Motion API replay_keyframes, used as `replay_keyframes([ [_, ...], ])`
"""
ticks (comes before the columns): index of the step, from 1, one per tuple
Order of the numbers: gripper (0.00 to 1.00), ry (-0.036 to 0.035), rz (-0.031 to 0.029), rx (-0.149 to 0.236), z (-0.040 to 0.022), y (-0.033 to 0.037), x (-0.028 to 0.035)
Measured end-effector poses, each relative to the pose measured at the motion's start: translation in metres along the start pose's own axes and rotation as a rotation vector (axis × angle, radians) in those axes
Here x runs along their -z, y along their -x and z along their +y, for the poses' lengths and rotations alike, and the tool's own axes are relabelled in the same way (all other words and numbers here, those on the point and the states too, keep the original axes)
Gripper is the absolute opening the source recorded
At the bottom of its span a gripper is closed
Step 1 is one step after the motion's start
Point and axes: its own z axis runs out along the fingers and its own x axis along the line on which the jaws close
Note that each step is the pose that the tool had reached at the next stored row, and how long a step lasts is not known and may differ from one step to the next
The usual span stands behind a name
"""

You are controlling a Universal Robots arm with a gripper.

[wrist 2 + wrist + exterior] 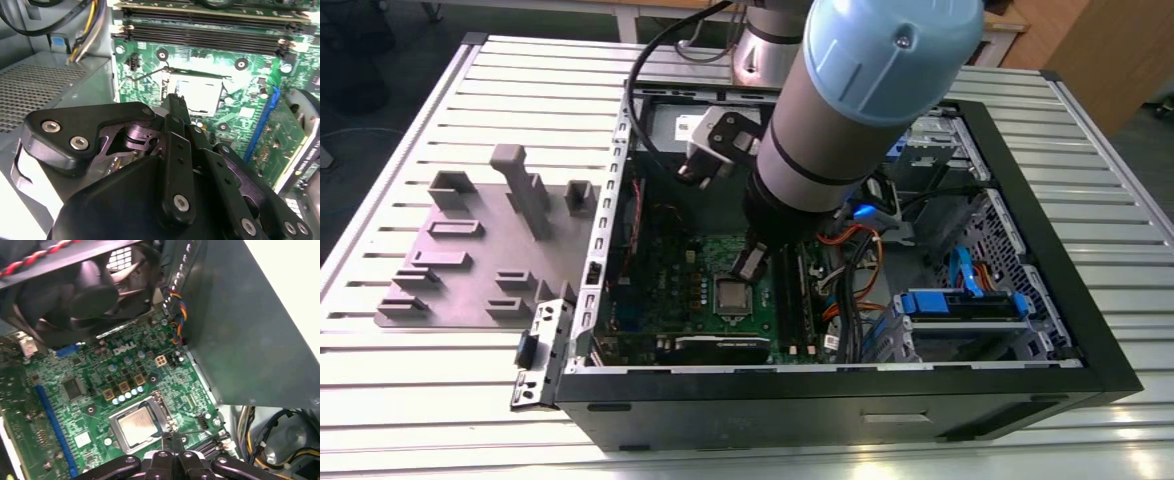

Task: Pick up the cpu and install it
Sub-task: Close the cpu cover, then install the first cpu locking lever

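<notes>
Jaws [171, 440] seemingly closed, poised just above cpu [136, 426] in socket.

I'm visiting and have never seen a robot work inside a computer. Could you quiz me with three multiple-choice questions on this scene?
1. Where does the cpu lie?
A. on the grey tray outside the case
B. in the socket on the motherboard
C. on the blue drive

2. What colour is the motherboard?
A. red
B. white
C. green

3. Is the gripper holding the cpu?
A. no, it hovers beside it
B. yes, lifted high
C. yes, over the tray

Answers: B, the chip sits in the socket frame; C, green in both wrist views; A, its fingertips carry nothing.
</notes>
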Motion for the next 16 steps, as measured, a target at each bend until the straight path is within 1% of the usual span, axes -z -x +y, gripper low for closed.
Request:
replay_keyframes([
  [5, 0.11, 0.0001, 0.0002, 0.001, -0.0039, -0.0106, 0.0021],
  [8, 0.11, 0.0001, 0.0003, 0.001, -0.0040, -0.0116, 0.0017],
  [13, 0.11, 0.0001, 0.0005, 0.001, -0.0017, -0.0131, 0.0007],
  [15, 0.11, 0.0002, 0.0003, 0.001, 0.0020, -0.0150, -0.0005],
  [16, 0.11, 0.0002, 0.0003, 0.001, 0.0020, -0.0150, -0.0005],
])
